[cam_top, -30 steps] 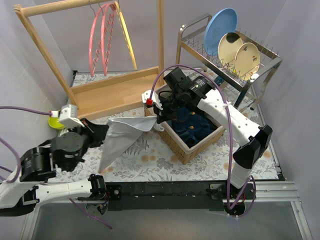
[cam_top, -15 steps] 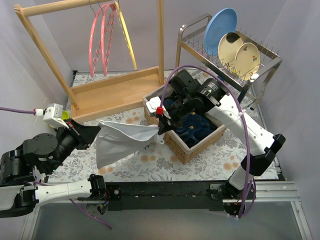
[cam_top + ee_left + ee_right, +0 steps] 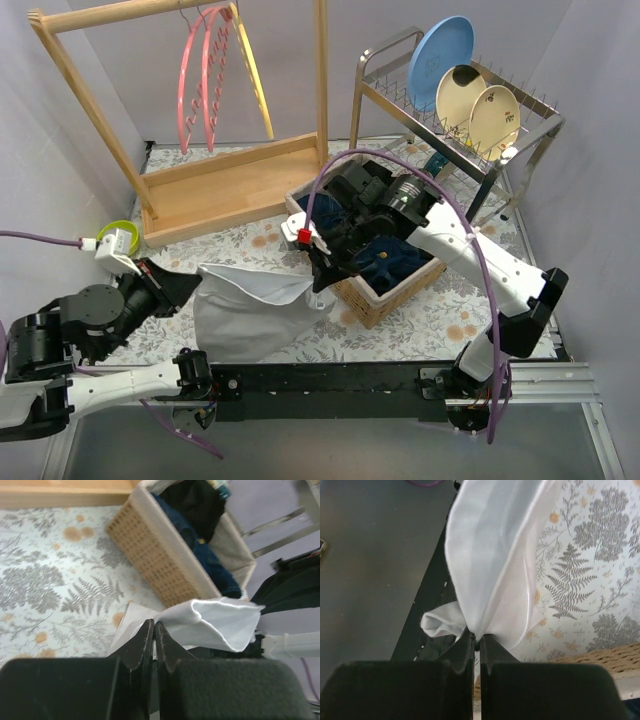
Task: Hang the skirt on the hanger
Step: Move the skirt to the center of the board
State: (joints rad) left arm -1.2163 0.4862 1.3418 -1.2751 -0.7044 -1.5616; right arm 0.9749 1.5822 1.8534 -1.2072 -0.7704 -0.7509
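Between the two arms, toward the near edge, the white fabric skirt (image 3: 250, 310) sags low over the fern-print tablecloth (image 3: 300, 340). The left gripper (image 3: 154, 627) is clenched on its left corner. The right gripper (image 3: 476, 637) pinches the right corner, just beside the woven wicker basket (image 3: 375, 295). The pink wire hanger (image 3: 205, 80) hangs from the wooden rack (image 3: 230, 185), far left and well apart. The carry likely goes best with both pinches firm, the arms spread to tauten the top edge, and both lifting level so the cloth clears the basket and the rack's base before reaching the hanger.
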